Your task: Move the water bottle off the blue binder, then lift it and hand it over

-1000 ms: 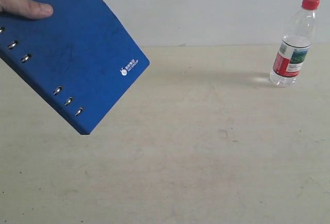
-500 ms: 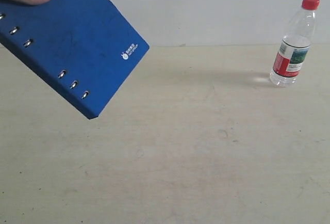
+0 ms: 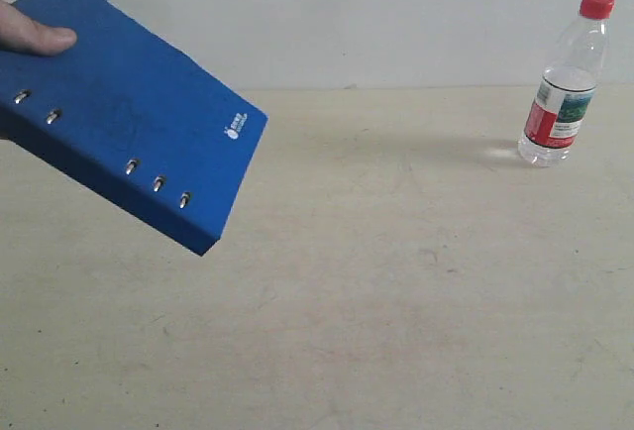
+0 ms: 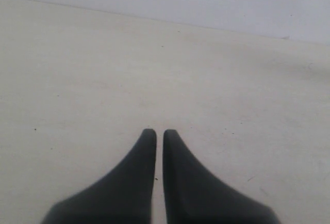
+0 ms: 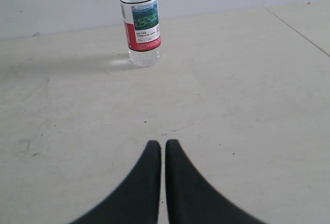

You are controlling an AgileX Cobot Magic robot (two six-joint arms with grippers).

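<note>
A person's hand (image 3: 30, 36) holds the blue binder (image 3: 129, 118) in the air above the table at the left of the exterior view, tilted, with its silver rivets and white logo showing. The water bottle (image 3: 565, 88) stands upright on the table at the far right, red cap on top; it also shows ahead of my right gripper (image 5: 163, 144) as the bottle (image 5: 141, 25). Both grippers are shut with nothing between their fingers. My left gripper (image 4: 155, 132) sees only bare table. Neither gripper appears in the exterior view.
The beige table (image 3: 376, 281) runs back to a pale wall. In the right wrist view a seam in the table (image 5: 299, 30) crosses one corner.
The hand has brought the binder lower and turned it flatter, its near corner now further right. The bottle has not moved.
</note>
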